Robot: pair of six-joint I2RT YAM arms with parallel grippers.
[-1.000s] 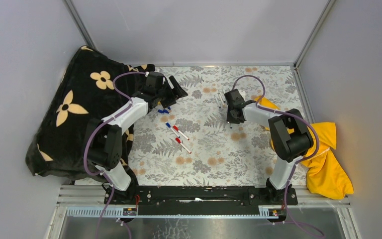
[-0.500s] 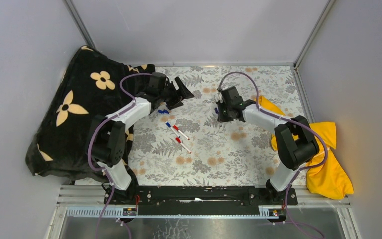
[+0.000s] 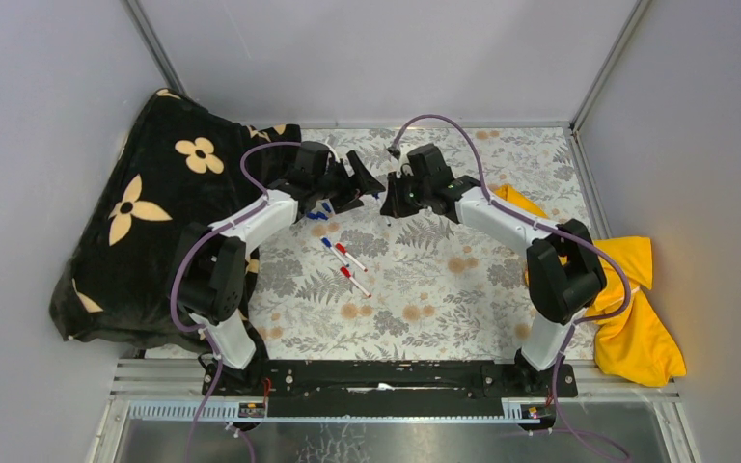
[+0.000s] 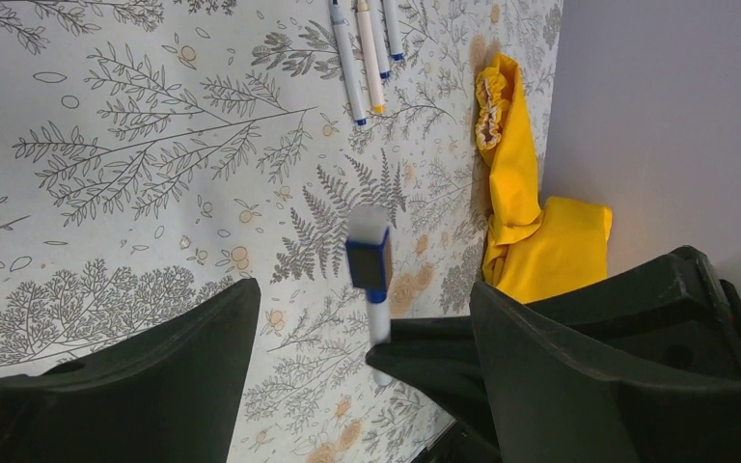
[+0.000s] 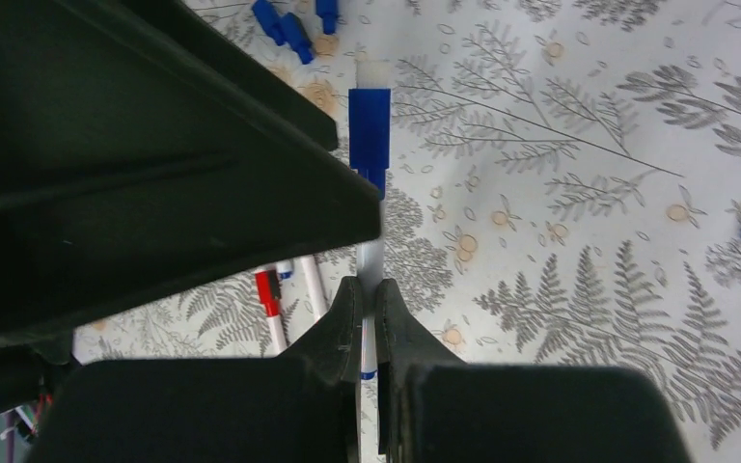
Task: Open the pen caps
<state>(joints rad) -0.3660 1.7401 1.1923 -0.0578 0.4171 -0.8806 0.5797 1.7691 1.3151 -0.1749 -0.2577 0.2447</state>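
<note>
Pinching pen (image 5: 370, 256) by barrel w/ rt gripper (image 5: 369, 289), clamped tight.
Bracketing its blue cap (image 5: 370, 125) w/ left gripper (image 4: 364, 294), jaws wide either side; held above table (image 3: 444, 289) nr far edge, approx mid.

Counter (image 3: 425, 280) covered in grey fern-and-flower print. Left-centre of top view: three short white-barrelled pens (image 3: 352, 258) lying loose, one blue-capped, two red-capped, roughly parallel. Just above them: small loose blue plastic caps (image 3: 316, 214). Black blanket with yellow flowers (image 3: 145, 212) bunched over left edge. Crumpled yellow cloth (image 3: 637, 328) at right edge. Left wrist view, top: four more pens (image 4: 367, 48) side by side, near the yellow cloth.
</note>
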